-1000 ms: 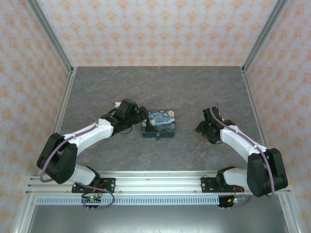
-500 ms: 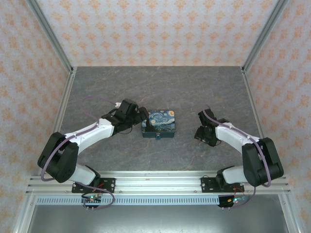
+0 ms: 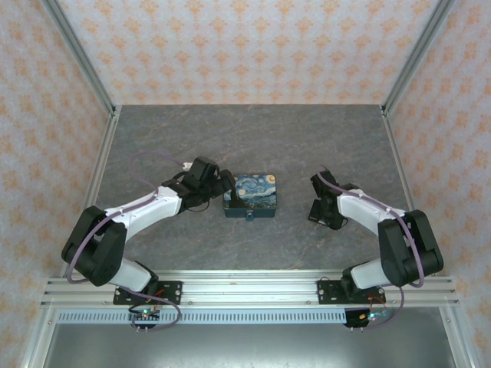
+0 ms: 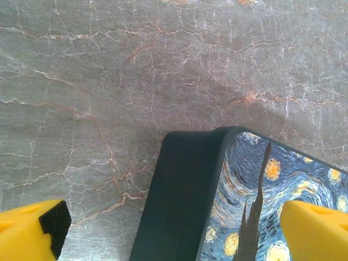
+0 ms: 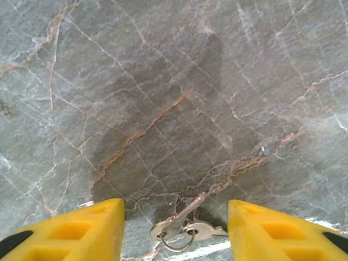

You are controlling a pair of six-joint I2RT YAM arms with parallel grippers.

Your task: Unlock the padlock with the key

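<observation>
table [image 3: 253,138]: grey veined marble | walls [image 3: 230,46]: orange-patterned paper | rail [image 3: 253,284]: aluminium, near edge

The box with the padlock [image 3: 251,193] on its front, flat and square with rounded corners, dark teal sides and a swirling blue-and-yellow starry-night top, lies flat, print upward, near the middle of the grey marbled surface [image 3: 253,138]. The key [image 5: 176,217], small, pale metal and round-headed, lies flat on the surface well to the padlock's right. A thin ring joins it to a second key [image 5: 204,232].
</observation>
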